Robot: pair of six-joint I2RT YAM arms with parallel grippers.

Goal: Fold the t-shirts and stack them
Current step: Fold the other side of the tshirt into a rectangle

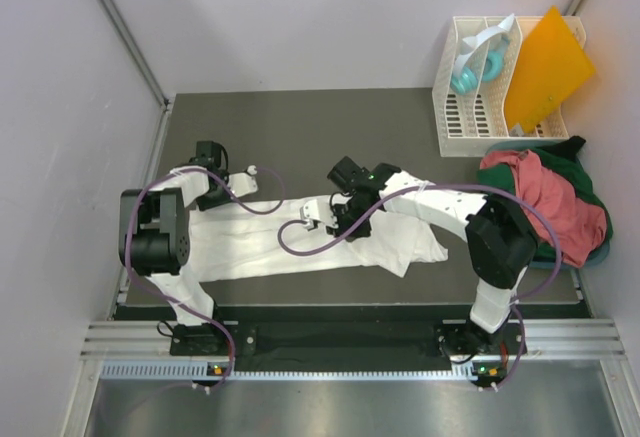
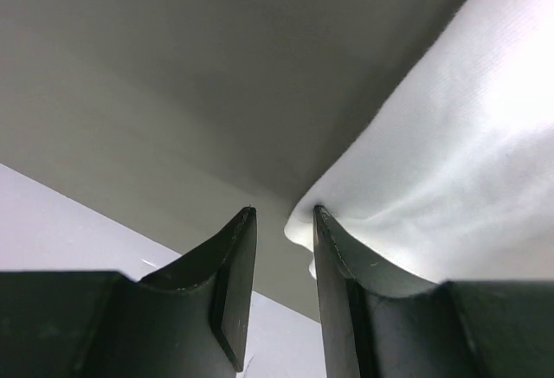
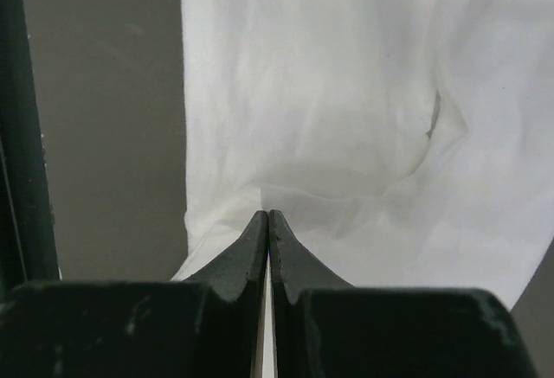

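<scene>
I work a robotics test cell: white partition walls (image 1: 320,17) box in a grey desk (image 1: 300,122), two arms (image 1: 165,247) (image 1: 495,247) bolted to an aluminium rail (image 1: 130,339).

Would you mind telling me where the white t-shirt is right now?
In the top view, the white t-shirt lies stretched across the near part of the table, between the left arm and the right arm, left of the salmon-red t-shirt.

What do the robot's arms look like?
The left arm and right arm match. Each has chunky black joints with smooth white sections between them. A purple cable loops along each one. Each arm ends in two dark fingers that narrow to thin tips.
</scene>
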